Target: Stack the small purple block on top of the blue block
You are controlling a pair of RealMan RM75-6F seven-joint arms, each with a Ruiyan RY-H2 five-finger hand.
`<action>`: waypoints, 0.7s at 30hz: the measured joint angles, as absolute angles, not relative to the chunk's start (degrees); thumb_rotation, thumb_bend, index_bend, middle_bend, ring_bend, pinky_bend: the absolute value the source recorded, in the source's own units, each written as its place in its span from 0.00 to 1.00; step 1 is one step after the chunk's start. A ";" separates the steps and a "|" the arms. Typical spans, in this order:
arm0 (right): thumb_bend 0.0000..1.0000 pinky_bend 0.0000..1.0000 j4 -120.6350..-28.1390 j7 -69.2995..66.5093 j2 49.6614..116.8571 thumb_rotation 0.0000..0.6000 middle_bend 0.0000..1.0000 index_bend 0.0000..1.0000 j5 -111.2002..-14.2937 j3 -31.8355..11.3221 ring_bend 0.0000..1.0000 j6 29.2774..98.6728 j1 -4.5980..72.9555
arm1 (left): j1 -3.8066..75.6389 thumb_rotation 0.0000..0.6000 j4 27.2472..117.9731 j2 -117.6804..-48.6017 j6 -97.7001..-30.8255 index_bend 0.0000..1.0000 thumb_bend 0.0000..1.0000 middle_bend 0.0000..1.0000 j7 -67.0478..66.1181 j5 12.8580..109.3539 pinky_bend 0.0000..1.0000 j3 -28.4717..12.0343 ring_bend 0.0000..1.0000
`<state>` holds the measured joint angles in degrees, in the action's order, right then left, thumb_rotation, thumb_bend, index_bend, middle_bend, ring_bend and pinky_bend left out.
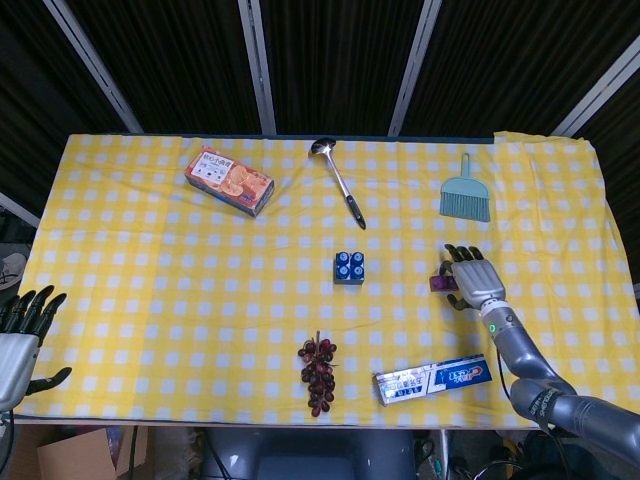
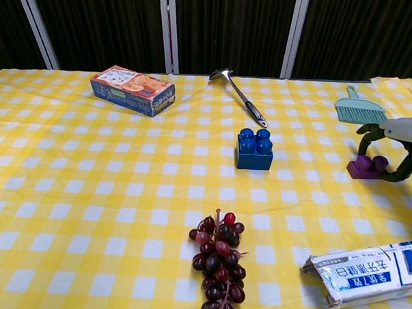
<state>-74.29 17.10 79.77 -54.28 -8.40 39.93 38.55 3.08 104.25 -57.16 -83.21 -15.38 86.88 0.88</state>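
- At the far left edge, fingers and thumb over the edge of the yellow checked cloth: left hand (image 1: 20,335), fingers apart, holding nothing, idle; seen in the head view only.
- Back left: orange and blue snack box (image 1: 229,181), lying flat, at an angle to the cloth's checks.
- Back centre: metal ladle (image 1: 338,182), bowl toward the far edge, dark handle pointing toward the middle of the surface.
- Centre: blue block (image 2: 255,149), studs up, nothing on top of it; standing alone, well apart from the purple block.
- Front centre: bunch of dark red grapes (image 2: 219,262), stem toward the blue block.
- Front right: toothpaste box (image 1: 432,378), lying flat near the front edge.
- Right of centre: small purple block (image 2: 367,166), on the cloth, studs up, not lifted.
- Right, at the purple block: right hand (image 1: 472,277), lowered over the block, fingers curved down on either side of it in the chest view. Whether they press on it, I cannot tell; no firm hold is visible.
- Back right: teal hand brush (image 1: 465,190), bristles toward the front, beyond the right hand.
- Task progress, as judged: early stage. The reach to the purple block looks complete; grasp, lift, carry leftward to the blue block and placement on its studs all remain.
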 measured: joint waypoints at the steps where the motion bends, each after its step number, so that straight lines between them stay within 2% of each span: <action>1: 0.44 0.00 -74.04 16.83 79.92 1.00 0.00 0.37 -54.37 -8.35 0.01 39.90 38.58 | 3.10 1.00 104.26 -57.19 -83.19 0.04 0.00 0.00 -15.45 86.87 0.04 0.88 0.00; 21: 0.44 0.00 -69.06 11.63 82.18 1.00 0.00 0.42 -57.57 -7.42 0.01 38.62 39.32 | 3.27 1.00 104.64 -57.86 -83.01 0.04 0.00 0.00 -17.43 86.16 0.04 0.86 0.00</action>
